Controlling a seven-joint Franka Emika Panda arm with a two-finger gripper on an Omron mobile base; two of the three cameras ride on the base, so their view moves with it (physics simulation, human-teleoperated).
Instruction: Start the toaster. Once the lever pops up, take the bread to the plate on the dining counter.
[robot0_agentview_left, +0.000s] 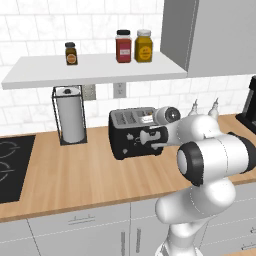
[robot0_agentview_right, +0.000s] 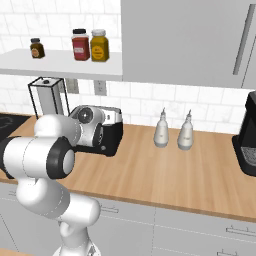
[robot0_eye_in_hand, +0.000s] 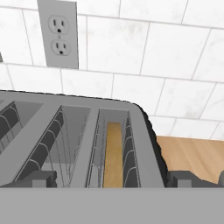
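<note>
On the wall counter (robot0_agentview_left: 75, 175) in the left base view, the toaster (robot0_agentview_left: 131, 135) stands near the back edge, right of a wire-framed paper towel roll (robot0_agentview_left: 70, 120) and well right of the dark cooktop (robot0_agentview_left: 10, 167) at the counter's left end. The arm reaches over the toaster's right end, and the gripper (robot0_agentview_left: 155, 137) sits against the toaster's front right corner; its fingers cannot be made out here. Three jars (robot0_agentview_left: 132, 47) stand on the white shelf (robot0_agentview_left: 95, 72) above, and a black coffee machine (robot0_agentview_left: 248, 107) shows at the counter's right end.

From the right base view, the arm's white links cover most of the toaster (robot0_agentview_right: 111, 131), whose right end pokes out beside the wrist. Two pale bottles (robot0_agentview_right: 172, 131) stand together near the counter's back edge, between toaster and coffee machine (robot0_agentview_right: 247, 142).

Looking down along the hand, the toaster's (robot0_eye_in_hand: 144, 144) slotted top lies close below. The bread (robot0_eye_in_hand: 113, 153) sits upright, sunk in the rightmost slot, tan edge facing up. Both dark fingertips (robot0_eye_in_hand: 186, 178) stand far apart at the bottom, spread wide on either side, holding nothing. A wall outlet (robot0_eye_in_hand: 59, 35) is on the tiles behind.
</note>
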